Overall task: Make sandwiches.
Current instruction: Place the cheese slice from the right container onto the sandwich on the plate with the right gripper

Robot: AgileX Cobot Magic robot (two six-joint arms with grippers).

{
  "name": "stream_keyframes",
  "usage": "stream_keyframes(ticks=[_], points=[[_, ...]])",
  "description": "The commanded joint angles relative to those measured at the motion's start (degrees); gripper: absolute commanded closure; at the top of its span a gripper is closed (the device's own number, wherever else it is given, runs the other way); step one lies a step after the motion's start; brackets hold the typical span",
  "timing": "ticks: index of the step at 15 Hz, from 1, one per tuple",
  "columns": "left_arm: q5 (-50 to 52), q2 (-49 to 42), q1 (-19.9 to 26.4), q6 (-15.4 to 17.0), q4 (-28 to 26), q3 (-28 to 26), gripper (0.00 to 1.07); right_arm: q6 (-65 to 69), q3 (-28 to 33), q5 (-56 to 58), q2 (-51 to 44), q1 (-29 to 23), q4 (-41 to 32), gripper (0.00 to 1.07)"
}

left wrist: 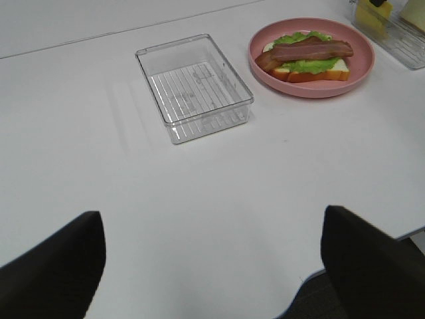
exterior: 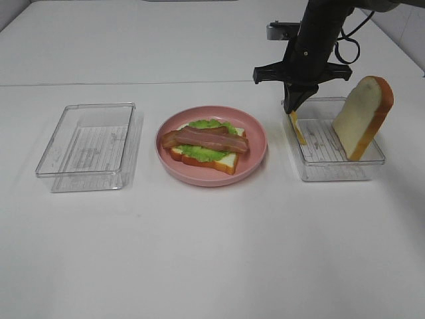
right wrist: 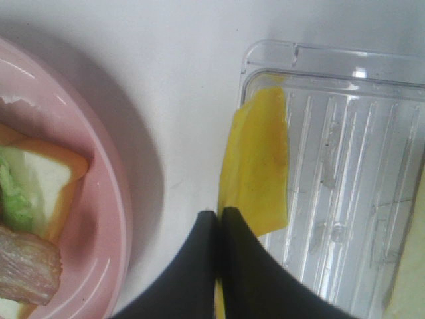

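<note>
A bread slice topped with green lettuce and bacon strips lies on the round pink plate. It shows in the left wrist view too. My right gripper is shut on a thin yellow cheese slice and holds it hanging over the left end of the right clear tray. In the right wrist view the cheese hangs from my closed fingertips. A second bread slice leans upright in that tray. My left gripper is open, its fingers high over bare table.
An empty clear tray stands left of the plate, and shows in the left wrist view. The white table's front edge shows in the left wrist view.
</note>
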State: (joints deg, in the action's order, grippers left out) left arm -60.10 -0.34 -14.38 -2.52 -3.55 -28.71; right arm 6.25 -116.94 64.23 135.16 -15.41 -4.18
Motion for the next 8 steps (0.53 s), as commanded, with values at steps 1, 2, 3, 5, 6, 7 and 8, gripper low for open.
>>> stream_keyframes(ticks=[1,2,3,5,6,7,8], points=[[0.6,-1.2,-0.1,-0.1,-0.2,0.1,0.23,0.3,-0.2,0.7,-0.7,0.2,1.5,1.07],[0.6,-1.2,-0.1,-0.1,-0.2,0.1,0.23,0.3,-0.2,0.6,-1.7,0.2,1.8,1.07],[0.6,-1.2,-0.1,-0.1,-0.2,0.1,0.23,0.3,-0.2,0.6,-2.9,0.2,1.9,1.07],[0.6,-1.2,-0.1,-0.1,-0.2,0.1,0.23,0.3,-0.2,0.7,-4.8,0.2,1.7,1.07],[0.6,-1.2,-0.1,-0.1,-0.2,0.1,0.23,0.2,-0.2,0.8,-6.3,0.2,1.2,1.07],[0.6,-1.2,-0.1,-0.1,-0.2,0.1,0.23,-0.2,-0.2,1.1,-8.9,0.2,-1.0,1.07],[0.6,-1.2,-0.1,-0.1,-0.2,0.1,0.23,-1.4,-0.2,1.4,-10.1,0.1,-3.2,1.07]])
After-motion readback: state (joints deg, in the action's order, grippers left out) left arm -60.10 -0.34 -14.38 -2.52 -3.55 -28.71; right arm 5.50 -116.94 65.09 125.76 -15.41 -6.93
